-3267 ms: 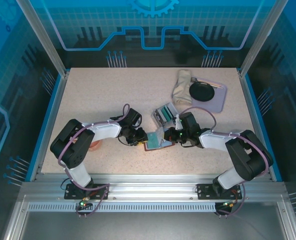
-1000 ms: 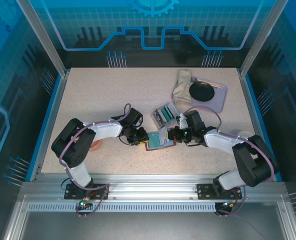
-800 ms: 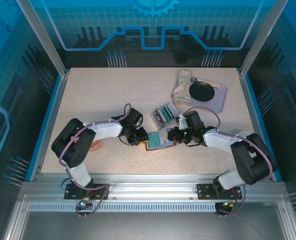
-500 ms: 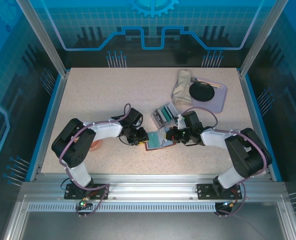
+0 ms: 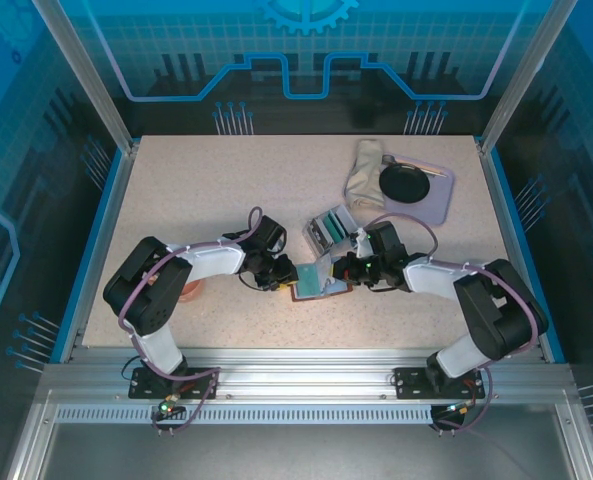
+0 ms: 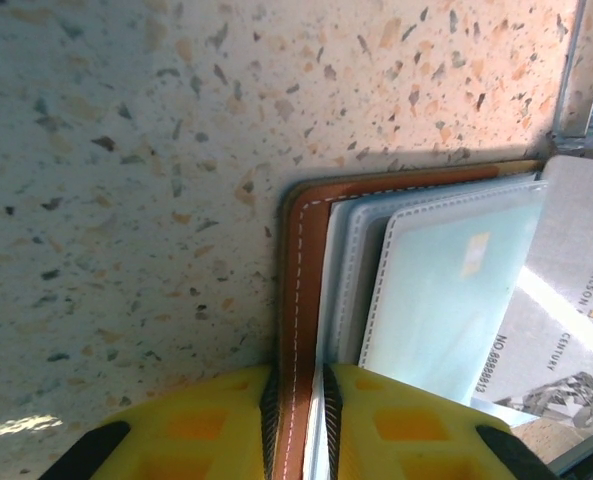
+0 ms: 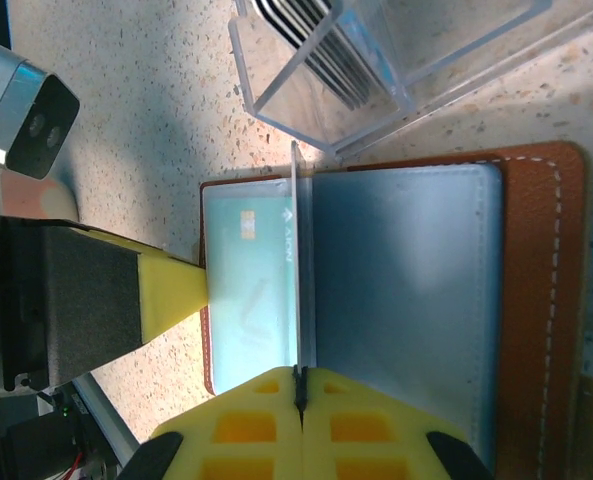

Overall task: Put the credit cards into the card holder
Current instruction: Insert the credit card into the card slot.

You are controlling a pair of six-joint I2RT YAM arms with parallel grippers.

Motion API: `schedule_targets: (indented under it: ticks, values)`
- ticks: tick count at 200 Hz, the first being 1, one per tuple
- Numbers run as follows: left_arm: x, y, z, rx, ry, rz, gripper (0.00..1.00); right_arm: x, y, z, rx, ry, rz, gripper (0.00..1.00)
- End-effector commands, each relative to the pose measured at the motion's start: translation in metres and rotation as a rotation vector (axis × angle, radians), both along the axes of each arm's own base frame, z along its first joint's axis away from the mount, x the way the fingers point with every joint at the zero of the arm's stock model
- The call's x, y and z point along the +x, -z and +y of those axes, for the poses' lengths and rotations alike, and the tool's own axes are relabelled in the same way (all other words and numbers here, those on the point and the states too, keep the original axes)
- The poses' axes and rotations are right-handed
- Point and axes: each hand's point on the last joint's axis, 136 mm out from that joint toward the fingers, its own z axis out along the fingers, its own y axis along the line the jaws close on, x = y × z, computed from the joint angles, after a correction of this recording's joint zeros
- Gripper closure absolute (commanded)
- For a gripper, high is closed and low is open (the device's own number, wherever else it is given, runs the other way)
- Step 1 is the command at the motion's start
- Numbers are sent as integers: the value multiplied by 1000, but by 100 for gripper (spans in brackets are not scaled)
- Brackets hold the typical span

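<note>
Seating the card, as judged, called for squaring it to the pocket mouth and sliding it in line with the holder braced. The left gripper (image 6: 298, 388) pinched the brown edge of the card holder (image 6: 301, 250), which lay open mid-table. The right gripper (image 7: 298, 388) was pressed together on a thin edge-on sheet, apparently a credit card (image 7: 297, 260).

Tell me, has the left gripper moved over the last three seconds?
No. The left gripper stays clamped on the card holder, same spot near the clear tray.
</note>
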Motion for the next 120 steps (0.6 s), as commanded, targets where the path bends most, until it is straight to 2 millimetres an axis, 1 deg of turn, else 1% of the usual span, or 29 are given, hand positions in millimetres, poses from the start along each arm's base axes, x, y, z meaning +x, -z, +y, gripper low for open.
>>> schedule_targets:
  ticks: [1, 32, 71, 120]
  values:
    - [-5, 9, -3, 19, 35, 15, 78, -4, -6, -4, -7, -6, 1, 99]
    - [-5, 10, -3, 16, 33, 17, 78, -5, -6, -2, 9, -12, 6, 99]
    - [-4, 9, -4, 13, 33, 15, 78, -12, 12, -2, -34, -17, 35, 99]
    - [-5, 9, -4, 13, 33, 16, 78, -24, 27, 5, -40, -43, 67, 99]
